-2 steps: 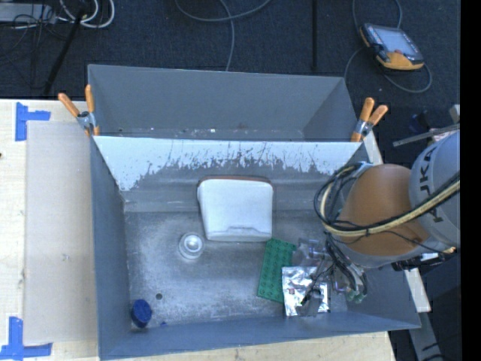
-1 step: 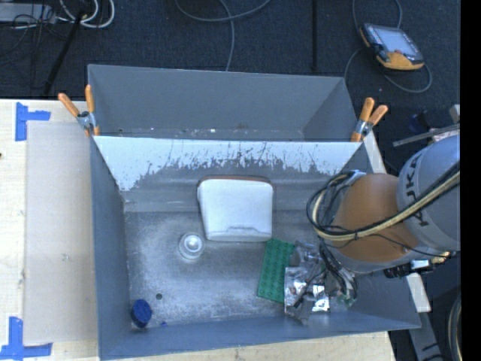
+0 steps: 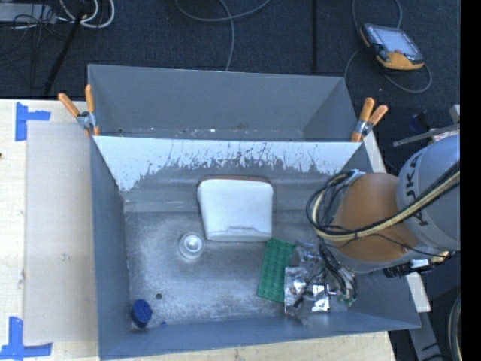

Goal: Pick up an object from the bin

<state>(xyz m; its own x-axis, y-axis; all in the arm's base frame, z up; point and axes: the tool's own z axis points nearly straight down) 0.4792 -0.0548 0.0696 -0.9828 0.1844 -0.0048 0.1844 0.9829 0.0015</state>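
My gripper (image 3: 314,286) is down at the bin's floor in the near right corner. Its metal body shows under the arm's orange cover. A flat green studded plate (image 3: 272,270) lies tilted right beside it on the left, its right edge touching or slipping under the gripper. Whether anything sits inside the gripper is hidden by its own parts and the cables.
A white rounded-square box (image 3: 235,209) rests against the bin's back slope in the middle. To its lower left a small clear round cup (image 3: 191,245) stands on the floor. A small blue lump (image 3: 140,313) lies in the near left corner. The arm covers the bin's right side.
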